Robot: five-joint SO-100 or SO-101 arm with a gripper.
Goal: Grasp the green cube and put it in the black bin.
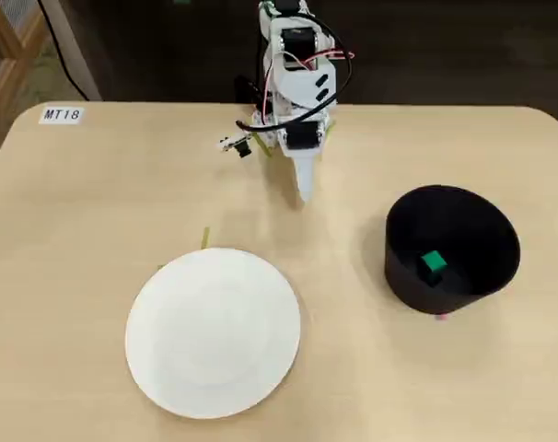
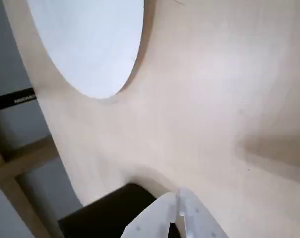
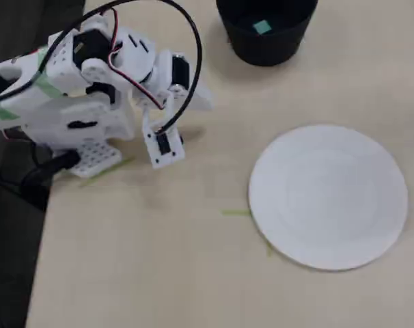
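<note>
Bare table [image 1: 95, 212] is lying open between the plate [image 1: 213, 333] and the bin [image 1: 451, 249], which are standing well apart; the folded arm [image 1: 297, 83] is occupying the far edge.

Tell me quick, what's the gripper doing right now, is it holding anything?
Gripper: closed and empty, fingers together. The green cube already lies inside the black bin.

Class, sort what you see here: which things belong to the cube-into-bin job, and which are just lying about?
Job: green cube, lying inside the black bin; gripper, holding nothing.
Lying about: white plate; green tape strip; MT18 label.
</note>
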